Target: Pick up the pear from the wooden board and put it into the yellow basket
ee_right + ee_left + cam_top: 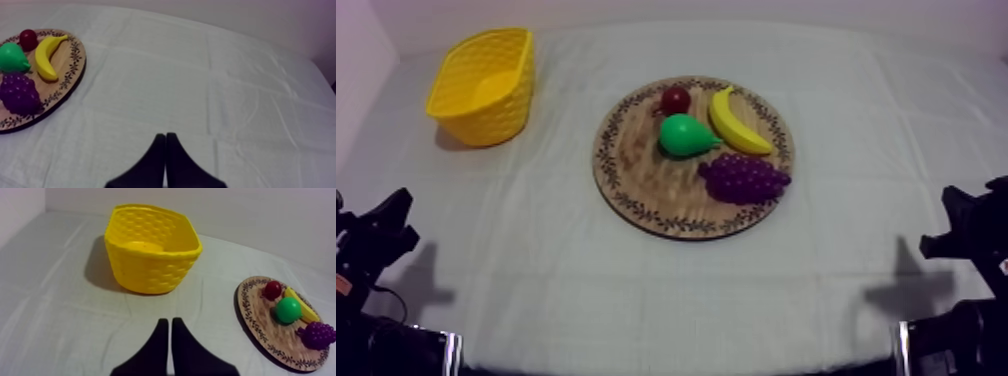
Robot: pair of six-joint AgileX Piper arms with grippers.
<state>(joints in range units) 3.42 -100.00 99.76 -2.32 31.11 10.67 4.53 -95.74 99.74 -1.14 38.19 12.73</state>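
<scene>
Top cam slants down; wrist cams share board (646, 188).

Green pear (686, 136) lies on its side mid wooden board (646, 190); yellow basket (486, 120) upright, well apart.

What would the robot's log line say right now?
pear: on board | basket: empty | left fingers: shut | right fingers: shut

Legible text: none was found.
Rim of the wooden board (656, 192): it carried a dark leaf-and-vine pattern, which was ornament only and held no characters.
Wall of the yellow basket (486, 125): it carried a moulded weave relief and no readable mark.
</scene>
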